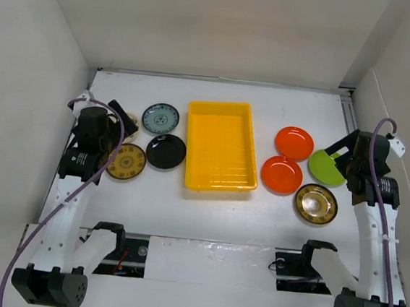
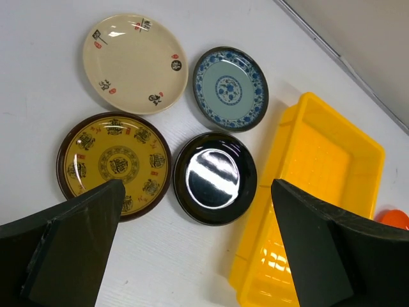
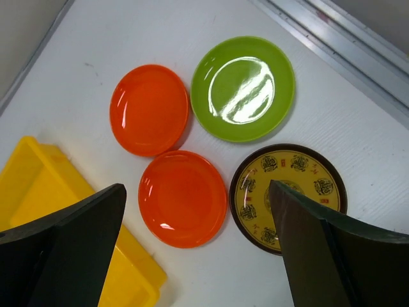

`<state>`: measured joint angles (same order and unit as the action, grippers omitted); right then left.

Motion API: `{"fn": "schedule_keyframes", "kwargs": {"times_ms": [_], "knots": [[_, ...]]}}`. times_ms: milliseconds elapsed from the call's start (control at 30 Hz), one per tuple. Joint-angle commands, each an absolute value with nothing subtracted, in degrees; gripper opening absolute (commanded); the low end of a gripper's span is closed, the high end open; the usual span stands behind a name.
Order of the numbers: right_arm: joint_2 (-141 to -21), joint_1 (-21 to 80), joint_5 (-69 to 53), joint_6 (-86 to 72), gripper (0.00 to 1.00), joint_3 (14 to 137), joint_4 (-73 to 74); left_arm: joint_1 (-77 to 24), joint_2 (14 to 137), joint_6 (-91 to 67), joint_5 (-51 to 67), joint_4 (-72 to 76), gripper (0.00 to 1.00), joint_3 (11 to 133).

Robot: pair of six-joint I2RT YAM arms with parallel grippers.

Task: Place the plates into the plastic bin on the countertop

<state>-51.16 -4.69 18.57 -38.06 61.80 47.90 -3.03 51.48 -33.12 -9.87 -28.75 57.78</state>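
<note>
1. The left gripper hangs over the countertop, jaws spread wide with nothing between them.
2. The glossy black plate lies flat directly below the gap between its fingers.
3. The left gold-brown plate sits just beside the black one. Its near edge runs under this gripper's left finger.
4. The cream plate and the teal-blue plate lie side by side ahead of the fingertips, the cream one further to the gripper's left.
5. The plastic bin lies to this gripper's right, just beside the black plate. Its near corner passes under the right finger.
6. The right gripper is likewise wide open and holds nothing.
7. The nearer orange plate lies below the gap between its fingers.
8. The right gold-brown plate lies just beside that orange plate, partly under this gripper's right finger.
9. The farther orange plate and the lime green plate lie ahead of the fingertips, close together, the green one to the gripper's right.
10. The bin lies to this gripper's left, and one corner reaches under the left finger.
11. All eight plates rest on the countertop outside the bin, four on each side of it.
</note>
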Motion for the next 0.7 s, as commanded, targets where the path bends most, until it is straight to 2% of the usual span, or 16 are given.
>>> {"fn": "schedule_keyframes", "kwargs": {"times_ms": [0,200,300,400,533,667], "knots": [[-49.9,-5.4,24.4,-41.4,0.99,62.1,47.1,-5.3,49.4,-33.6,-12.2,-25.4,1.00,56.2],[-48.9,-6.5,27.1,-43.4,1.00,59.4,49.0,-5.4,48.6,-33.0,-8.7,-24.3,1.00,55.0],[-48.2,-9.9,20.2,-43.9,1.00,56.4,45.9,-5.4,48.6,-31.9,-7.2,-24.3,1.00,55.0],[-52.2,-14.0,12.9,-43.9,1.00,54.8,42.7,-5.4,48.6,-31.4,-5.4,-24.3,1.00,55.0],[-56.4,-20.7,10.6,-45.2,1.00,51.5,39.1,-5.4,48.0,-30.2,-2.3,-23.0,1.00,54.5],[-62.9,-22.4,8.3,-47.6,1.00,49.3,34.5,-5.4,48.0,-29.7,0.4,-22.5,1.00,54.0]]}}
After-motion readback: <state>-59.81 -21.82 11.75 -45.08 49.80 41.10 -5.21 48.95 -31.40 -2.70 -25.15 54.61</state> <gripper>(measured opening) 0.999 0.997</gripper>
